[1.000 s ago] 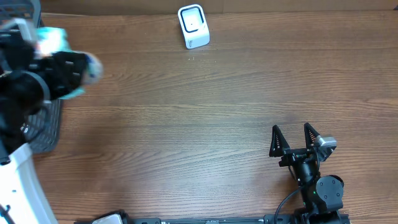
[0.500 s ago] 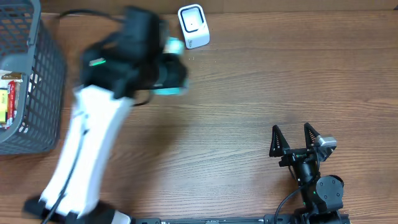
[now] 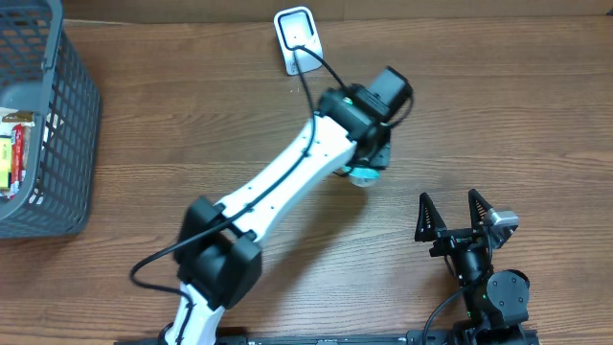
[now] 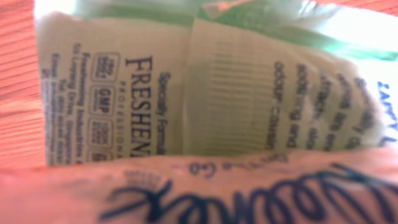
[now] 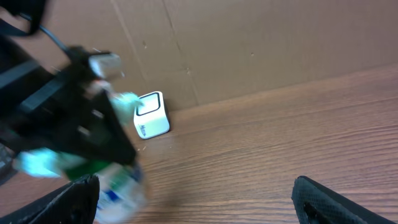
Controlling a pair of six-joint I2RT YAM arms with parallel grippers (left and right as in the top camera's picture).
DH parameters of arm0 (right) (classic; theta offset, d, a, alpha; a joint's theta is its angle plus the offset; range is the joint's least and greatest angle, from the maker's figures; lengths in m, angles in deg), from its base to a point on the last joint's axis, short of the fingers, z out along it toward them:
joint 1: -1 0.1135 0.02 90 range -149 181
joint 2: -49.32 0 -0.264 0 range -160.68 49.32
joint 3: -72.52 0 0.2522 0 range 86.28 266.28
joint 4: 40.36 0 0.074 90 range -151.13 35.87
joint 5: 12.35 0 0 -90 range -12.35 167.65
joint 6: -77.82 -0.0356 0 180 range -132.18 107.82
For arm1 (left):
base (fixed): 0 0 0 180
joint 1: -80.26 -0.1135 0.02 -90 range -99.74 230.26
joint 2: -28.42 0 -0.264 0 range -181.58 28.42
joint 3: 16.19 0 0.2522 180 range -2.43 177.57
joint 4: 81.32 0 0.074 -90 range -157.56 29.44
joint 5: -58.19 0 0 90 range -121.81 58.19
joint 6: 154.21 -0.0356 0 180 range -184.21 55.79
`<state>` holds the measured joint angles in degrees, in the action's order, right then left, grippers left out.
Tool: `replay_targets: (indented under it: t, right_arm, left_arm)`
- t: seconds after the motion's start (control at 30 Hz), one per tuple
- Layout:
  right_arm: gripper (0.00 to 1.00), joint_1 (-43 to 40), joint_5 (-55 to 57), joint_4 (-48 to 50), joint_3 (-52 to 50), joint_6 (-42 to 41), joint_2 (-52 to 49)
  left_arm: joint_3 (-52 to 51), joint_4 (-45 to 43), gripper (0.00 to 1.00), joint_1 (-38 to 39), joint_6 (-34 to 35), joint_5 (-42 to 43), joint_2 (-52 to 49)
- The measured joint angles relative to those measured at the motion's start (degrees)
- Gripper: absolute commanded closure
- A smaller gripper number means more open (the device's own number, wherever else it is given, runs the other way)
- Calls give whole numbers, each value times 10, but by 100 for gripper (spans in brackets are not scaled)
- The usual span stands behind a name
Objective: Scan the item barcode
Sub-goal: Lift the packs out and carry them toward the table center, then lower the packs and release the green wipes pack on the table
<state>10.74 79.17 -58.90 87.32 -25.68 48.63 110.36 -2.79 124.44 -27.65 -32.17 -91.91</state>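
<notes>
Overhead view. Packet (image 3: 363, 176) hangs in the left tool (image 3: 367, 165) over the middle of the counter (image 3: 536, 115), its teal and white end just showing below the wrist. Left tool is closed part-way around the packet and carries it clear of the counter. Scanner (image 3: 298, 39) stands at the far edge, well apart from the packet and a little to its left, so the packet lies on the near side of the scanner and beyond it to the right. The left arm alone is placed to present it. Right tool (image 3: 458, 215) stands by the near edge on the right, jaws fully spread and empty. Basket (image 3: 57, 125) occupies the far left corner. The packet's long axis cannot be judged from above.

Left wrist view. Green and white label fills the frame, with print running sideways. An orange printed part of the packet lies across its lower part. No barcode shows on this face.

Right wrist view. Packet appears blurred at lower left under the dark left arm, with the scanner behind it against the far wall.

Change noted: one second ago the left arm was at the basket corner. Half a second ago it was just left of the scanner. It now sits past the scanner toward the middle. The right tool has not moved.
</notes>
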Motion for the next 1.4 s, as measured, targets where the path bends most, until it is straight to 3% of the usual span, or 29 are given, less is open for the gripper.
replay_targets:
  t: [0.2,0.63,0.67,0.8,0.9,1.4]
  right_arm:
    - [0,0,0,0,0,0,0]
    - [0,0,0,0,0,0,0]
    - [0,0,0,0,0,0,0]
    - [0,0,0,0,0,0,0]
    - [0,0,0,0,0,0,0]
    - [0,0,0,0,0,0,0]
  left_arm:
    - [0,-67,65,39,17,-18,-40]
    - [0,-97,58,75,30,-59,-91]
    - [0,-97,54,75,30,-59,-95]
    - [0,-101,16,75,31,-57,-111]
    - [0,-109,0,75,40,-50,-112]
    - [52,-57,0,60,6,-46,-71]
